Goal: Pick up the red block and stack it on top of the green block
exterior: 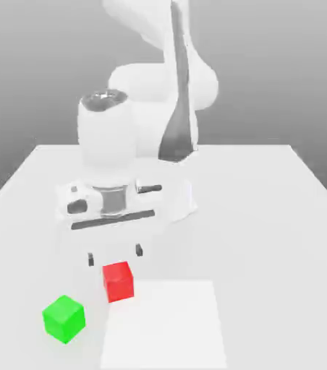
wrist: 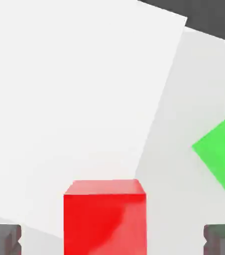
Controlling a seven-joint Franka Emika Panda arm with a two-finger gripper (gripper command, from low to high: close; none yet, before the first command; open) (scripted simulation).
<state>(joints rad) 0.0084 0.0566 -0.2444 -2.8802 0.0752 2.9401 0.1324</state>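
Across the pale desk point(exterior: 268, 238), stacking had yet to begin: the red block point(exterior: 118, 282) sat on its surface, and the green block point(exterior: 64, 319) rested separately, nearer the exterior view's left than the red block. Above the red block hung the fingers point(exterior: 115, 254), parted wide with nothing between them, one on either side of it in the hand view but higher up. Only the approach looked largely done. Lowering around the red block, closing on it, lifting it, carrying it over to the green block, setting it on top and letting go all remained.
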